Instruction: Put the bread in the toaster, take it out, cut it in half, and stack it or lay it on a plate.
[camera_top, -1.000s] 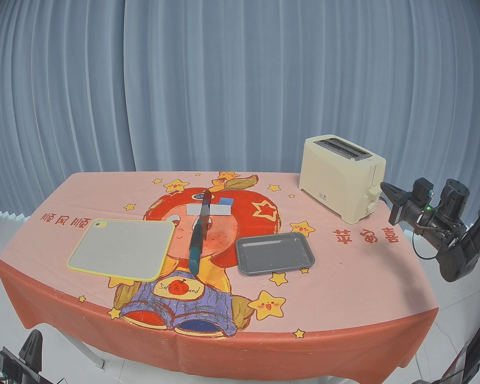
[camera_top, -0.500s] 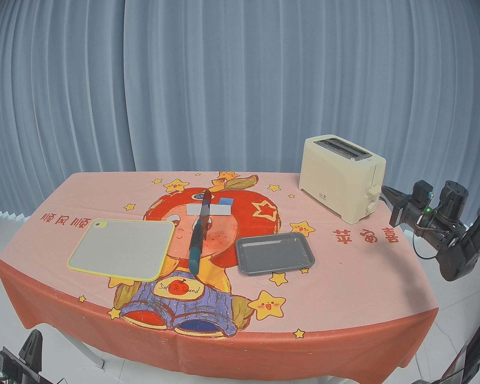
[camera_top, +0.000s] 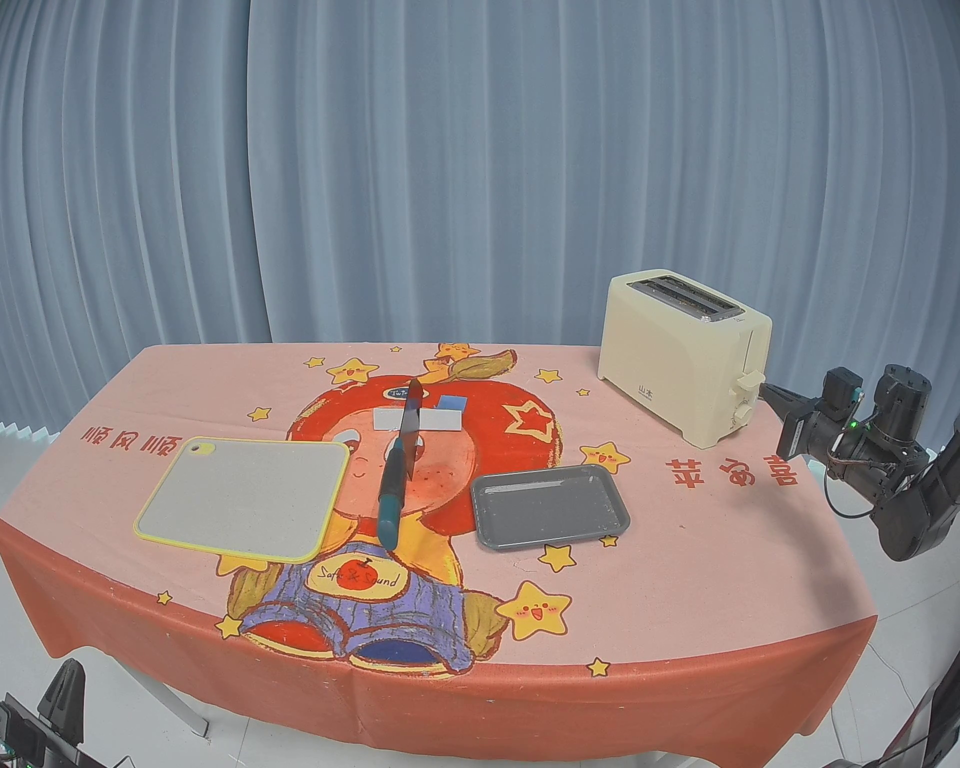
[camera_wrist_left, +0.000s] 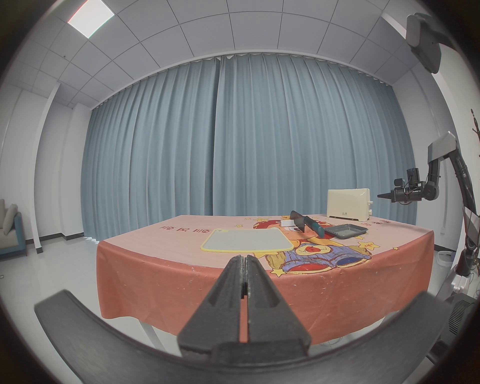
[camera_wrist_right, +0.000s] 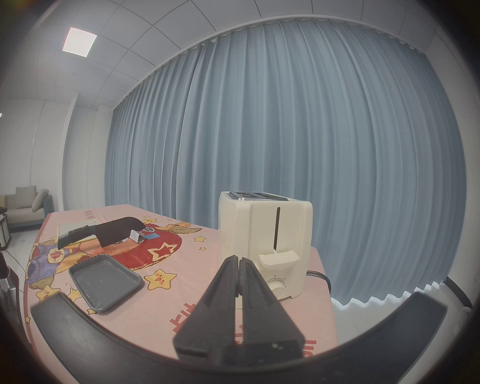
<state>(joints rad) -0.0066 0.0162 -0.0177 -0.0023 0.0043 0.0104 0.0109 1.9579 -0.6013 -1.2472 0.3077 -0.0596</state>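
A worktop (camera_top: 700, 560) draped in a salmon-pink cloth printed with a cartoon apple figure and stars is seen, and a cream two-slot plastic toaster (camera_top: 680, 365) is stood on it. The toaster's lever (camera_wrist_right: 278, 258) is found at the low end of its slot. Whether bread is lodged in the top slots cannot be told.

A grey rectangular cutting board with a yellow rim (camera_top: 245, 497) is laid flat far to the left of the toaster and nearer the robot. A dark grey rectangular tray (camera_top: 550, 507) is set well closer to the toaster, to its left and nearer the robot. A knife with a teal handle and dark blade (camera_top: 400, 460) is placed left of the toaster between the cutting board and the tray, its blade propped on a small white block (camera_top: 432, 419).

The right gripper (camera_top: 768, 391) is held level just beside the toaster's lever end, on its right, with the fingers pressed together. Contact with the toaster cannot be made out. The left gripper (camera_wrist_left: 245, 258) is kept low and well apart from the toaster, off the worktop's opposite side, with its fingers likewise pressed together and nothing between them.
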